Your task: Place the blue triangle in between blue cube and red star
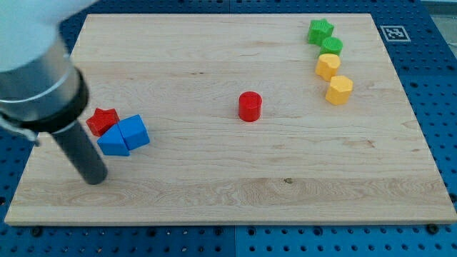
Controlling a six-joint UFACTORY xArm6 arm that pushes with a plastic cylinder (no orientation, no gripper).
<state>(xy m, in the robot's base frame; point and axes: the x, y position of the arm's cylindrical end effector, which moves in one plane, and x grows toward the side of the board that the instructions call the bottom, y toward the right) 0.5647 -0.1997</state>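
The red star point(101, 120) lies at the view's left on the wooden board point(228, 185). The blue triangle point(113, 141) sits just below and right of the star, touching it. The blue cube point(134, 131) touches the triangle's right side. The three blocks form a tight cluster. My tip point(95, 177) rests on the board below and left of the blue triangle, a short gap away from it. The rod rises up and left to the grey arm body.
A red cylinder point(250, 106) stands near the board's middle. At the view's top right are a green star point(320, 31), a green block point(332, 46) and two yellow blocks point(328, 66) point(340, 90) in a column.
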